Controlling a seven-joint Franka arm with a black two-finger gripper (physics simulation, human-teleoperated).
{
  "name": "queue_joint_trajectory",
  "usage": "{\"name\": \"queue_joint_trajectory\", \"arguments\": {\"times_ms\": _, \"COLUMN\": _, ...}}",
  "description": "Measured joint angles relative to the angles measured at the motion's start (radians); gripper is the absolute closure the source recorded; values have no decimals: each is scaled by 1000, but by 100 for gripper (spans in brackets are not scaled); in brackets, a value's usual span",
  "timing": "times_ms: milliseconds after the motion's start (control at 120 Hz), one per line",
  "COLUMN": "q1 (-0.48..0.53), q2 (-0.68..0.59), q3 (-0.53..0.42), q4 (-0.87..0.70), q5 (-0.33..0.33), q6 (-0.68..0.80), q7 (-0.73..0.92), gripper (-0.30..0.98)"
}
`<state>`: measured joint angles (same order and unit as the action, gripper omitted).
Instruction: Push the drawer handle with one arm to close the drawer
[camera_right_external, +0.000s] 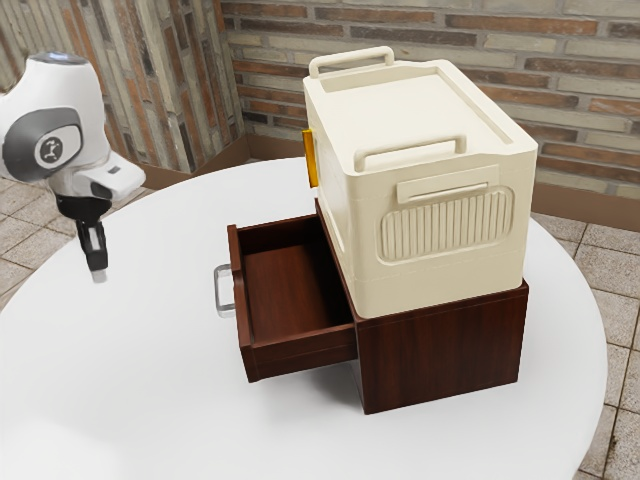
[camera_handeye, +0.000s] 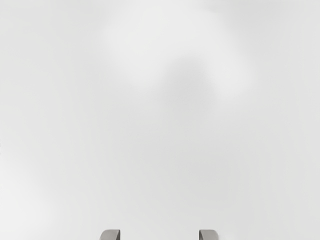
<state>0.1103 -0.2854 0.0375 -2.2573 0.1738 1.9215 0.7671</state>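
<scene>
The black gripper (camera_right_external: 98, 272) points down over the white table, toward the exterior view's left and apart from the drawer handle. In the wrist view the gripper (camera_handeye: 159, 235) has its two grey fingertips wide apart at the lower edge, with nothing between them, so it is open. A dark red-brown drawer (camera_right_external: 292, 290) stands pulled out of its wooden cabinet (camera_right_external: 440, 350), its inside bare. The silver bar handle (camera_right_external: 219, 290) is on the drawer's front, facing the arm's side.
A cream ribbed box (camera_right_external: 440, 240) with two top handles rests on the cabinet. A yellow piece (camera_right_external: 309, 159) is on its side. The round white table (camera_right_external: 150, 380) extends between gripper and drawer and in front of them. Brick walls stand behind.
</scene>
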Motion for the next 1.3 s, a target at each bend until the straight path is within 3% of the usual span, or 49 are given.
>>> {"name": "queue_joint_trajectory", "arguments": {"times_ms": 183, "q1": -15, "q2": 17, "q3": -7, "q4": -96, "q5": -33, "q6": 225, "q7": 136, "gripper": 73}}
{"name": "queue_joint_trajectory", "arguments": {"times_ms": 483, "q1": -44, "q2": 106, "q3": -65, "q4": -114, "q5": -162, "q6": 452, "q7": 287, "gripper": 78}}
{"name": "queue_joint_trajectory", "arguments": {"times_ms": 1300, "q1": -62, "q2": 221, "q3": -170, "q4": -58, "q5": -306, "q6": 603, "q7": 460, "gripper": 78}}
